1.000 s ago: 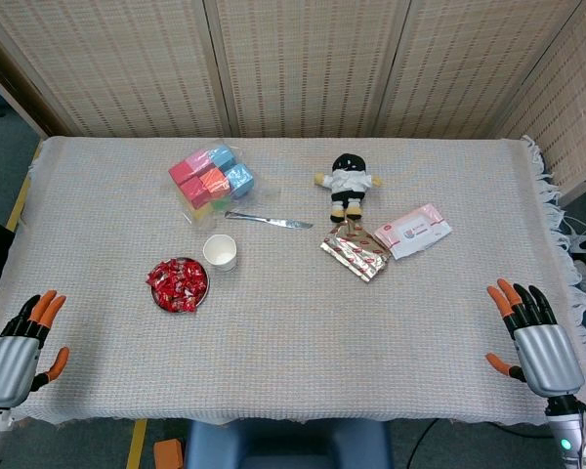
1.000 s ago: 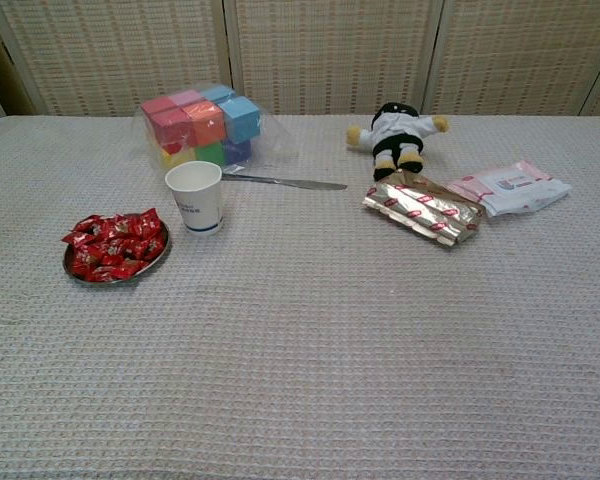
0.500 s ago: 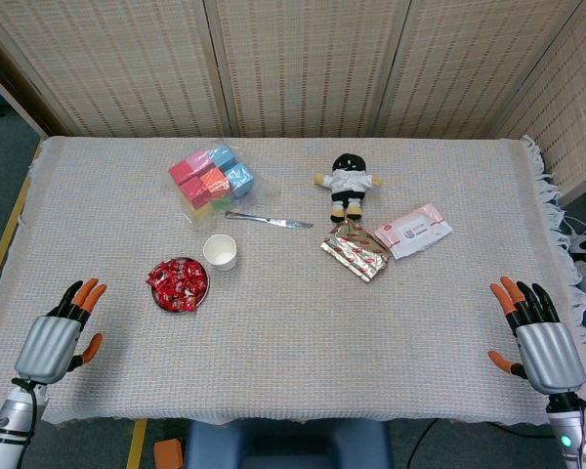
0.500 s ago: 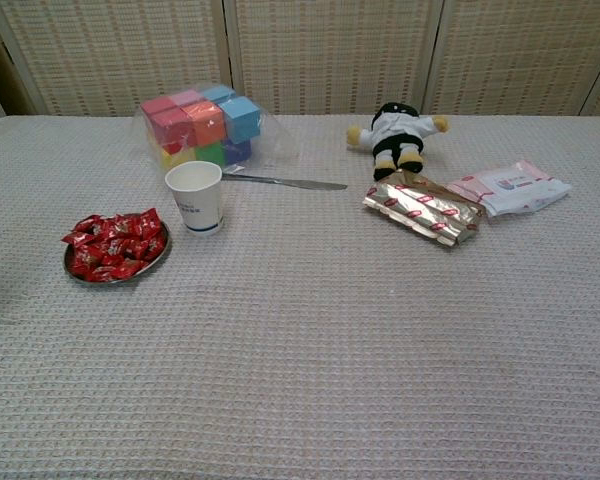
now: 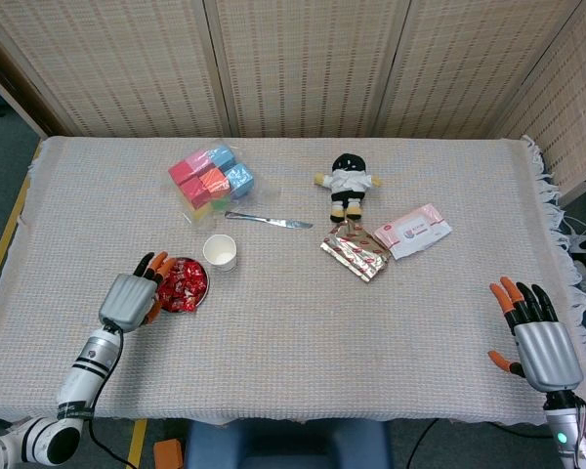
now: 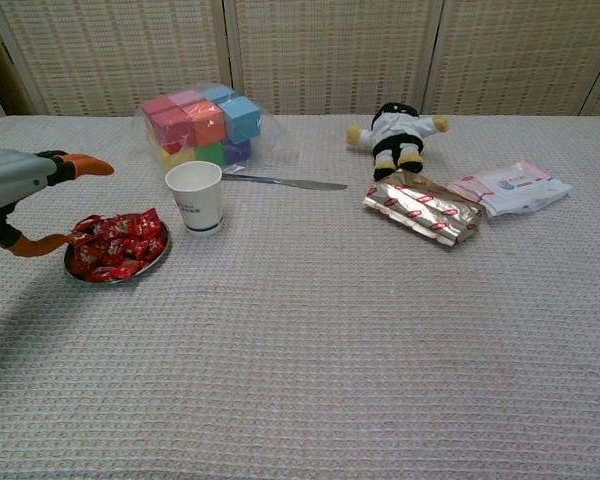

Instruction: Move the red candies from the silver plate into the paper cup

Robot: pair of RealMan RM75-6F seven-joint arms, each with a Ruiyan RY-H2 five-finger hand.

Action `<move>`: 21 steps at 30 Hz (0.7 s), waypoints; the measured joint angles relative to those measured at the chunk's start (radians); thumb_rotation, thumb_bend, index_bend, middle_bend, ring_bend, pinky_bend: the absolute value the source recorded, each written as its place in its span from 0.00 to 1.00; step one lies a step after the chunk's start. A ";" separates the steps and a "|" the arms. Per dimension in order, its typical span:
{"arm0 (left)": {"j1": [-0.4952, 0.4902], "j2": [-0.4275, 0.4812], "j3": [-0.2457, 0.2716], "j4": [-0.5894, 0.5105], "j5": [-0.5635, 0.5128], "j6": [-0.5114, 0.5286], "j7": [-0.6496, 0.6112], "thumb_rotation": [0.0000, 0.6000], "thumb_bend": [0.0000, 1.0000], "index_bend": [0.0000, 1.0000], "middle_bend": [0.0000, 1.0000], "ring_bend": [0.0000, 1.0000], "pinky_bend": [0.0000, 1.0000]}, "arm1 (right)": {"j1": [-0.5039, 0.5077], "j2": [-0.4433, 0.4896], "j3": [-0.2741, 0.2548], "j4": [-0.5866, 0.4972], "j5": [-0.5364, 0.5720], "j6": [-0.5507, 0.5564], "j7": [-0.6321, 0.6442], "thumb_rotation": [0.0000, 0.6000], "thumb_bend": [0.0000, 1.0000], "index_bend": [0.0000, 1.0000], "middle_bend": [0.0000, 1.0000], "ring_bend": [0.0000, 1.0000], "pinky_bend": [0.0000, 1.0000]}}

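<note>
The red candies [image 5: 183, 284] lay heaped on the silver plate [image 6: 146, 265], just left of the paper cup [image 6: 196, 196], which stood upright. The cup bore blue print, too small to read. The left hand [image 5: 130, 298] hovered at the plate's left edge, fingers spread, holding nothing. The right hand [image 5: 537, 337] was at the table's right edge, fingers apart and empty. A packet [image 5: 413, 231] with red, illegible lettering lay beside a foil wrapper [image 5: 355, 252].
</note>
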 measured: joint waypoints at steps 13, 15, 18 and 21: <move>-0.094 -0.104 0.016 0.094 -0.186 -0.048 0.138 1.00 0.40 0.01 0.06 0.14 0.91 | 0.002 0.007 -0.004 -0.003 0.000 -0.007 0.005 1.00 0.00 0.00 0.00 0.00 0.00; -0.102 -0.113 0.021 0.104 -0.197 -0.050 0.142 1.00 0.40 0.01 0.07 0.15 0.91 | 0.001 0.007 -0.004 -0.004 -0.002 -0.005 0.005 1.00 0.00 0.00 0.00 0.00 0.00; -0.113 -0.126 0.028 0.123 -0.211 -0.055 0.145 1.00 0.40 0.02 0.08 0.16 0.91 | 0.000 0.007 -0.006 -0.005 -0.003 -0.005 0.003 1.00 0.00 0.00 0.00 0.00 0.00; -0.123 -0.139 0.034 0.147 -0.223 -0.057 0.148 1.00 0.41 0.04 0.10 0.19 0.91 | 0.001 0.008 -0.006 -0.006 -0.001 -0.008 0.002 1.00 0.00 0.00 0.00 0.00 0.00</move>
